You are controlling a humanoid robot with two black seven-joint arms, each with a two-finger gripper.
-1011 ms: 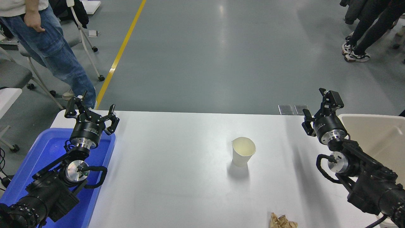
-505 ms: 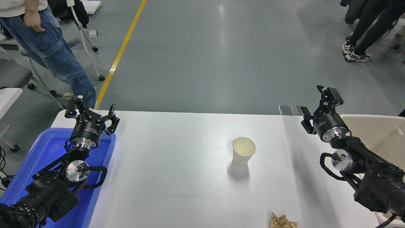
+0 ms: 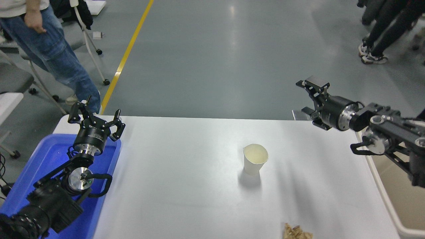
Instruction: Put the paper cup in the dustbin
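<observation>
The paper cup (image 3: pixel 255 161) stands upright near the middle of the white table (image 3: pixel 186 186), white with a cream inside. The beige dustbin (image 3: pixel 396 196) sits at the table's right edge, partly cut off by the picture and partly hidden by my right arm. My right gripper (image 3: pixel 307 99) is open and empty, raised above the table's far right corner, pointing left, well right of and beyond the cup. My left gripper (image 3: pixel 96 116) is open and empty, parked at the lower left over the blue tray.
A blue plastic tray (image 3: pixel 43 166) lies under my left arm. A crumpled brown paper wad (image 3: pixel 296 232) lies at the table's front edge. A person in jeans (image 3: pixel 56 56) stands at the far left; other people's legs (image 3: pixel 382 30) show at the top right.
My right arm has swung up and turned from pointing away to pointing left, uncovering more of the dustbin's near side. The cup and left arm have not moved.
</observation>
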